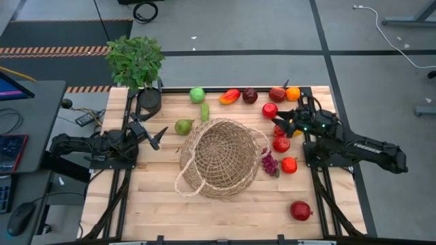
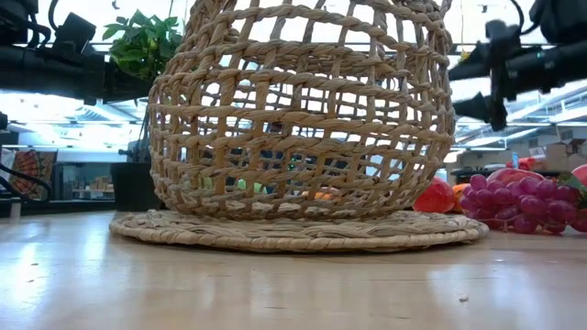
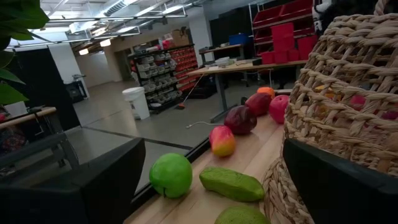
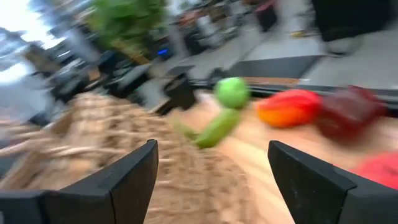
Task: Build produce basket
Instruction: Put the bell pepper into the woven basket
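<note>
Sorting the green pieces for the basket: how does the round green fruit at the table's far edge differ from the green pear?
The green apple is bright lime green and round; the green pear is duller olive and tapers toward one end. The apple sits at the far edge, apart from the basket; the pear lies close beside the basket's rim. Both rest on the table, outside the basket.

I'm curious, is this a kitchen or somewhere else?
Probably a workshop or lab, not a kitchen: red storage bins on shelves, a work table on a bare concrete floor, and a computer mouse nearby.

Two black arms; right arm [image 1: 361, 146] white lettering, green lights.
</note>
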Tool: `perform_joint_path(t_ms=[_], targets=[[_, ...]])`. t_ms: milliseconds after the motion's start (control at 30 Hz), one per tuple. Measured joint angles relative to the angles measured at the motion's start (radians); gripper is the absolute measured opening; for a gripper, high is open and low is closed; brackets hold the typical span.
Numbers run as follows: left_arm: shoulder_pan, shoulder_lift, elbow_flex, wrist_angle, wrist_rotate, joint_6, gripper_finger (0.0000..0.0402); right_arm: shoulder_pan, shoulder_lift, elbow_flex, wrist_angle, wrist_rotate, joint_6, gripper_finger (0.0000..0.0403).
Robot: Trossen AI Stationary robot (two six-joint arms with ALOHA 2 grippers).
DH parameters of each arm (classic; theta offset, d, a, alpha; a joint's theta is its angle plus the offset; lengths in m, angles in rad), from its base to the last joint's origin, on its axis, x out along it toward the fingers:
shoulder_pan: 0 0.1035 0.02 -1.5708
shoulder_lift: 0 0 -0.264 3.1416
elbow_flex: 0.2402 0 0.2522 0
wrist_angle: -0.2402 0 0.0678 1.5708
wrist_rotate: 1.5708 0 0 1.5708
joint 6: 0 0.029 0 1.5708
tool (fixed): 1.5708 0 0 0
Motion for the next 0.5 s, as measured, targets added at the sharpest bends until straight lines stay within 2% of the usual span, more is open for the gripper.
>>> perform_joint_path(t_ms=[367,500], targets=[[0.000,0.000,0.000,0.000,0.000,0.000,0.0388,-0.001,0.016,0.021,0.369,-0.172,-0.019,0.0307],[0.000,0.000,0.000,0.000,0.000,0.000,0.0388,-0.001,0.019,0.021,0.483,-0.196,0.012,0.0307]])
